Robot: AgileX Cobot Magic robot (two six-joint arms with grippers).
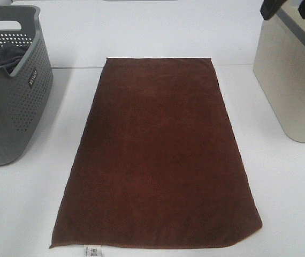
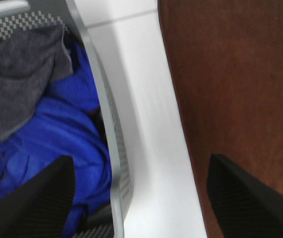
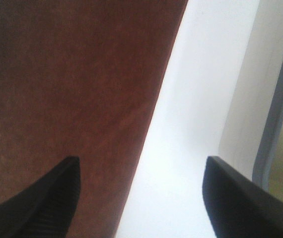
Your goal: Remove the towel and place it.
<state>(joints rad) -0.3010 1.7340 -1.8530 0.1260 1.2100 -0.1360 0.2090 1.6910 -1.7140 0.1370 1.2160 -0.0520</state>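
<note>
The dark brown towel (image 1: 158, 155) lies flat and spread out on the white table (image 1: 286, 193), a small white tag (image 1: 93, 251) at its near left corner. It also shows in the left wrist view (image 2: 236, 84) and the right wrist view (image 3: 72, 84). My left gripper (image 2: 141, 198) is open and empty, high above the gap between the grey basket and the towel's left edge. My right gripper (image 3: 141, 198) is open and empty, above the towel's right edge; its dark tips (image 1: 283, 8) show at the top right of the high view.
A grey perforated basket (image 1: 13, 101) stands at the left; it holds a dark grey cloth (image 2: 17, 79) and blue fabric (image 2: 62, 129). A beige bin (image 1: 291, 75) with a grey rim stands at the right.
</note>
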